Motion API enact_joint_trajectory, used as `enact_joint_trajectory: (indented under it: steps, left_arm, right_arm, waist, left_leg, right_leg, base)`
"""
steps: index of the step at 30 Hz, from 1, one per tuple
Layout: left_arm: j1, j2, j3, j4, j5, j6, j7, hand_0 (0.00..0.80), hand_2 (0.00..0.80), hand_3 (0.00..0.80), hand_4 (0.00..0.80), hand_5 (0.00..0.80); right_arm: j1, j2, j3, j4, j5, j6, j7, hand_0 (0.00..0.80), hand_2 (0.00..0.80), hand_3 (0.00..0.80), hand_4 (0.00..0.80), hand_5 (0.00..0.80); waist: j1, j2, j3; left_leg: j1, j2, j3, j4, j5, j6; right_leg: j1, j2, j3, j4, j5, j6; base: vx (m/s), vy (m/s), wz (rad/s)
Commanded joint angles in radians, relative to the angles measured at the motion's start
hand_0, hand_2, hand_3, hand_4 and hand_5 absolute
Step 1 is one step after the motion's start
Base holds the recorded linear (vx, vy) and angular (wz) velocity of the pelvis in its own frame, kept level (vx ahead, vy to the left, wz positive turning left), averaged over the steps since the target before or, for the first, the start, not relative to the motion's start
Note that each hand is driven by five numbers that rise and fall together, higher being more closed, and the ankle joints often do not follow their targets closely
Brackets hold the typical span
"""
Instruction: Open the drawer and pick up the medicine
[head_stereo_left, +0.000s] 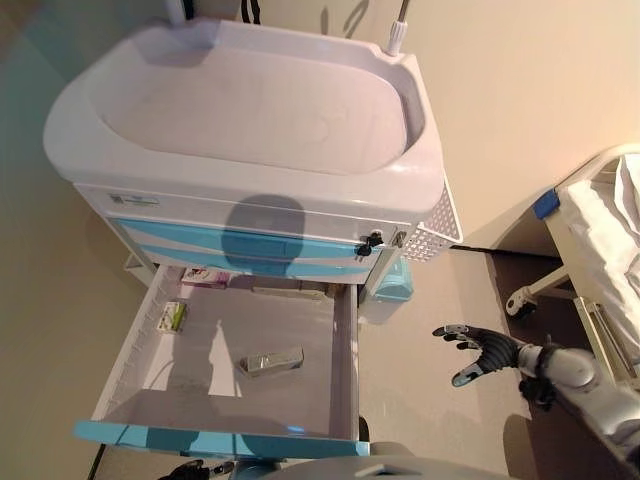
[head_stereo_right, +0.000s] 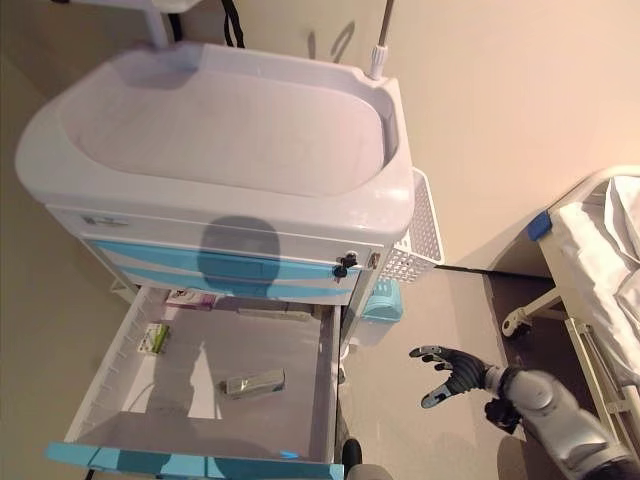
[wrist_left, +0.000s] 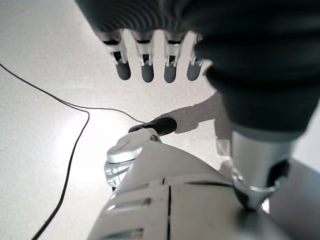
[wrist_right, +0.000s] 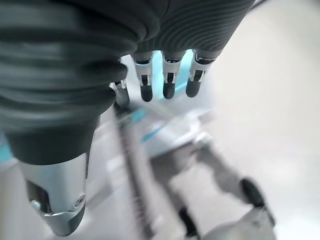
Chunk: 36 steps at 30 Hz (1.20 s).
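The white cart's (head_stereo_left: 250, 120) lowest blue-fronted drawer (head_stereo_left: 215, 438) stands pulled far out. On its grey floor lies a small silvery medicine pack (head_stereo_left: 272, 360), near the middle. A green-and-white box (head_stereo_left: 172, 317) rests by the drawer's left wall and a pink box (head_stereo_left: 205, 277) sits at the back. My right hand (head_stereo_left: 485, 352) hovers open above the floor, to the right of the drawer and apart from it, holding nothing; its straight fingers (wrist_right: 167, 82) show in the right wrist view. My left hand (wrist_left: 146, 70) hangs low in front of the drawer, open and empty.
A white mesh basket (head_stereo_left: 440, 228) hangs on the cart's right side, with a teal bin (head_stereo_left: 392, 280) below it. A bed (head_stereo_left: 600, 240) with white sheets and a caster (head_stereo_left: 520, 302) stands at the right. One shut blue drawer is above the open one.
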Motion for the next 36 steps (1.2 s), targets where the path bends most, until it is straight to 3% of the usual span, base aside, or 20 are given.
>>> enact_joint_trajectory:
  steps: [1,2,5,6,10,12,14,20,24,25,26,30,31,32,33,34,35,36]
  left_arm:
    - [0.002,-0.009,0.036,0.028,0.048,-0.015,-0.048,0.0,0.0,0.0,0.0,0.0]
    - [0.005,-0.006,0.032,0.032,0.047,-0.019,-0.044,0.0,0.0,0.0,0.0,0.0]
    - [0.01,-0.003,0.033,0.033,0.046,-0.021,-0.041,0.0,0.0,0.0,0.0,0.0]
    - [0.014,0.006,0.029,0.037,0.042,-0.025,-0.032,0.0,0.0,0.0,0.0,0.0]
    - [0.02,0.006,0.039,0.042,0.039,-0.025,-0.023,0.0,0.0,0.0,0.0,0.0]
    - [0.024,0.008,0.04,0.048,0.02,-0.025,0.0,0.0,0.0,0.0,0.0,0.0]
    - [0.03,0.005,0.043,0.05,0.012,-0.026,0.015,0.0,0.0,0.0,0.0,0.0]
    - [0.036,0.005,0.046,0.056,-0.005,-0.025,0.037,0.0,0.0,0.0,0.0,0.0]
    - [0.014,0.015,0.036,0.052,-0.01,-0.022,0.056,0.0,0.0,0.0,0.0,0.0]
    - [-0.003,0.015,0.033,0.048,-0.017,-0.02,0.065,0.0,0.0,0.0,0.0,0.0]
    - [-0.003,0.016,0.032,0.048,-0.017,-0.02,0.065,0.0,0.0,0.0,0.0,0.0]
    - [-0.039,0.012,0.016,0.038,-0.014,-0.013,0.085,0.0,0.0,0.0,0.0,0.0]
    - [-0.058,0.007,0.002,0.031,-0.015,-0.011,0.096,0.0,0.0,0.0,0.0,0.0]
    - [-0.058,0.008,0.002,0.031,-0.016,-0.01,0.096,0.0,0.0,0.0,0.0,0.0]
    - [-0.077,0.002,-0.006,0.028,-0.019,-0.008,0.115,0.0,0.0,0.0,0.0,0.0]
    - [-0.077,0.002,-0.006,0.028,-0.019,-0.008,0.115,0.0,0.0,0.0,0.0,0.0]
    - [-0.091,-0.004,-0.005,0.027,-0.02,-0.004,0.14,0.0,0.0,0.0,0.0,0.0]
    - [-0.091,-0.004,-0.005,0.027,-0.02,-0.004,0.141,0.0,0.0,0.0,0.0,0.0]
  right_arm:
    - [-0.097,-0.105,0.051,-0.104,0.235,0.039,0.078,0.0,0.0,0.0,0.0,0.0]
    - [-0.158,-0.18,0.103,-0.17,0.349,0.056,0.085,0.0,0.0,0.0,0.0,0.0]
    - [-0.261,-0.226,0.19,-0.203,0.456,0.063,0.073,0.0,0.0,0.0,0.0,0.0]
    - [-0.4,-0.256,0.314,-0.241,0.553,0.074,0.067,0.0,0.0,0.0,0.0,0.0]
    - [-0.548,-0.252,0.446,-0.246,0.629,0.073,0.042,0.0,0.0,0.0,0.0,0.0]
    - [-0.72,-0.2,0.575,-0.253,0.746,0.04,-0.018,0.0,0.0,0.0,0.0,0.0]
    - [-0.78,-0.161,0.61,-0.249,0.788,0.017,-0.05,0.0,0.0,0.0,0.0,0.0]
    - [-0.821,-0.024,0.6,-0.209,0.773,-0.033,-0.127,0.0,0.0,0.0,0.0,0.0]
    - [-0.708,0.114,0.48,-0.169,0.693,-0.07,-0.198,0.0,0.0,0.0,0.0,0.0]
    - [-0.647,0.198,0.416,-0.144,0.621,-0.084,-0.239,0.0,0.0,0.0,0.0,0.0]
    - [-0.646,0.199,0.414,-0.144,0.62,-0.084,-0.238,0.0,0.0,0.0,0.0,0.0]
    - [-0.527,0.369,0.3,-0.073,0.427,-0.11,-0.31,0.0,0.0,0.0,0.0,0.0]
    - [-0.483,0.453,0.263,-0.038,0.28,-0.134,-0.357,0.0,0.0,0.0,0.0,0.0]
    - [-0.483,0.455,0.263,-0.037,0.279,-0.134,-0.358,0.0,0.0,0.0,0.0,0.0]
    - [-0.438,0.532,0.234,0.003,0.152,-0.156,-0.415,0.0,0.0,0.0,0.0,0.0]
    - [-0.438,0.532,0.234,0.003,0.152,-0.156,-0.415,0.0,0.0,0.0,0.0,0.0]
    - [-0.417,0.587,0.213,0.027,-0.007,-0.168,-0.468,0.0,0.0,0.0,0.0,0.0]
    - [-0.417,0.589,0.213,0.028,-0.009,-0.169,-0.469,0.0,0.0,0.0,0.0,0.0]
  waist:
    - [0.021,-0.037,0.007]
    - [0.028,-0.046,0.0]
    - [0.032,-0.054,-0.004]
    - [0.049,-0.063,-0.004]
    - [0.049,-0.065,-0.006]
    - [0.063,-0.071,-0.005]
    - [0.068,-0.07,-0.002]
    - [0.085,-0.065,0.024]
    - [0.107,-0.055,0.067]
    - [0.116,-0.045,0.09]
    - [0.115,-0.045,0.09]
    - [0.131,-0.02,0.136]
    - [0.134,-0.001,0.158]
    - [0.132,-0.002,0.157]
    - [0.131,0.011,0.18]
    - [0.131,0.011,0.179]
    - [0.127,0.023,0.195]
    - [0.127,0.022,0.194]
  left_leg:
    - [-0.033,-0.04,-0.022,0.041,-0.048,0.025]
    - [-0.031,-0.039,-0.024,0.039,-0.048,0.022]
    - [-0.031,-0.037,-0.024,0.04,-0.048,0.02]
    - [-0.031,-0.035,-0.021,0.04,-0.048,0.019]
    - [-0.03,-0.035,-0.024,0.035,-0.045,0.018]
    - [-0.029,-0.036,-0.033,0.031,-0.043,0.017]
    - [-0.029,-0.038,-0.039,0.031,-0.042,0.016]
    - [-0.034,-0.04,-0.062,0.031,-0.033,0.014]
    - [-0.068,-0.05,-0.116,0.04,-0.018,0.011]
    - [-0.095,-0.056,-0.151,0.047,-0.006,0.009]
    - [-0.096,-0.057,-0.153,0.048,-0.006,0.009]
    - [-0.16,-0.073,-0.223,0.077,0.011,0.007]
    - [-0.188,-0.078,-0.254,0.084,0.023,0.007]
    - [-0.189,-0.079,-0.256,0.085,0.023,0.007]
    - [-0.218,-0.081,-0.275,0.094,0.031,0.005]
    - [-0.219,-0.081,-0.275,0.095,0.031,0.005]
    - [-0.239,-0.083,-0.283,0.101,0.038,0.005]
    - [-0.241,-0.083,-0.283,0.102,0.038,0.005]
  right_leg:
    - [-0.039,0.018,-0.006,0.072,-0.016,0.05]
    - [-0.034,0.018,-0.008,0.066,-0.015,0.05]
    - [-0.033,0.018,-0.01,0.062,-0.014,0.049]
    - [-0.033,0.021,-0.011,0.059,-0.014,0.048]
    - [-0.032,0.021,-0.012,0.06,-0.016,0.047]
    - [-0.027,0.018,-0.026,0.063,-0.022,0.046]
    - [-0.022,0.018,-0.032,0.065,-0.027,0.044]
    - [-0.017,0.014,-0.058,0.078,-0.038,0.036]
    - [-0.027,0.004,-0.106,0.1,-0.049,0.026]
    - [-0.037,-0.001,-0.136,0.109,-0.051,0.021]
    - [-0.037,-0.001,-0.137,0.109,-0.051,0.021]
    - [-0.064,-0.008,-0.193,0.131,-0.061,0.012]
    - [-0.079,-0.015,-0.22,0.143,-0.065,0.007]
    - [-0.08,-0.015,-0.221,0.144,-0.066,0.007]
    - [-0.101,-0.019,-0.237,0.157,-0.068,0.003]
    - [-0.102,-0.019,-0.237,0.157,-0.068,0.003]
    - [-0.12,-0.02,-0.239,0.167,-0.07,0.001]
    - [-0.121,-0.021,-0.239,0.168,-0.071,0.001]
  base:
    - [0.033,0.002,0.09]
    - [0.017,0.004,0.09]
    - [-0.004,-0.003,0.11]
    - [-0.02,-0.003,0.05]
    - [-0.005,0.0,0.02]
    - [-0.003,-0.007,0.04]
    - [0.006,-0.009,0.21]
    - [-0.015,-0.029,0.19]
    - [-0.059,-0.062,0.47]
    - [-0.082,-0.084,0.59]
    - [-0.089,-0.084,0.9]
    - [-0.09,-0.074,0.78]
    - [-0.064,-0.045,0.61]
    - [-0.128,-0.055,0.71]
    - [-0.071,-0.025,0.51]
    - [-0.114,-0.026,0.41]
    - [-0.044,-0.001,0.15]
    - [-0.046,-0.003,0.12]
